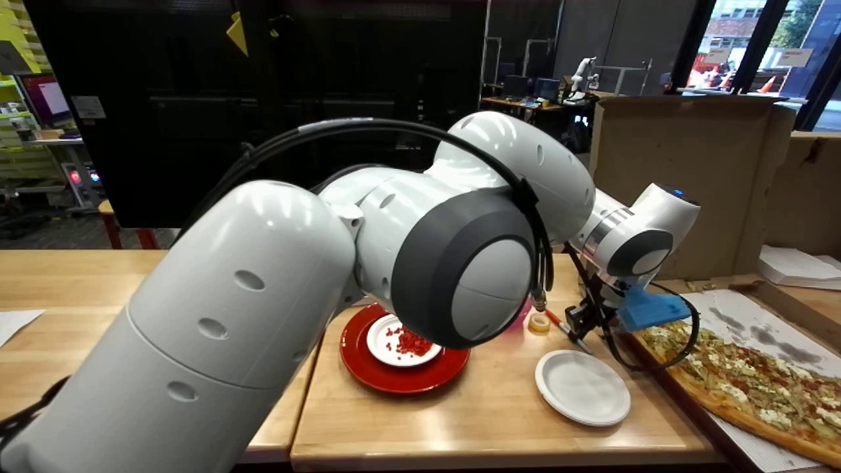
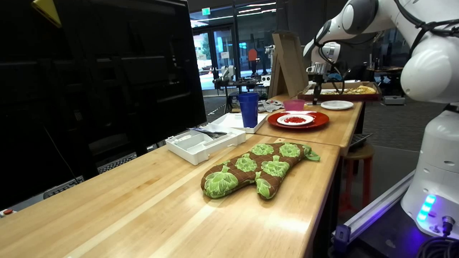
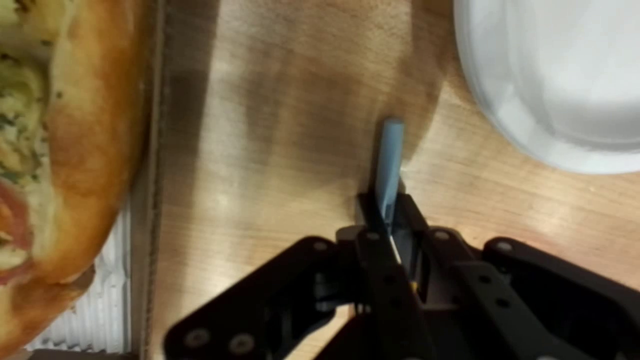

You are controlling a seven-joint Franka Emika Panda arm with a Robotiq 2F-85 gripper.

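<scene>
In the wrist view my gripper (image 3: 387, 202) is closed around a slim tool with a grey-blue end (image 3: 390, 155); that end sticks out past the fingertips, and the rest is hidden between the fingers. An exterior view shows the tool's red-orange part (image 1: 558, 320) on the wooden table, with the dark gripper (image 1: 579, 323) low over it. From farther off, the gripper (image 2: 316, 100) points straight down at the tabletop. White plates (image 1: 583, 387) sit beside it, and a tape roll (image 1: 539, 322) lies close to the tool's red-orange end.
An open pizza box holds a large pizza (image 1: 755, 381), its cardboard edge (image 3: 154, 190) near the gripper. A red plate (image 2: 274, 122) bears a smaller white plate with red bits. A pink bowl (image 2: 294, 105), blue cup (image 2: 248, 109), white tray (image 2: 193, 157) and oven mitt (image 2: 247, 166) stand farther along.
</scene>
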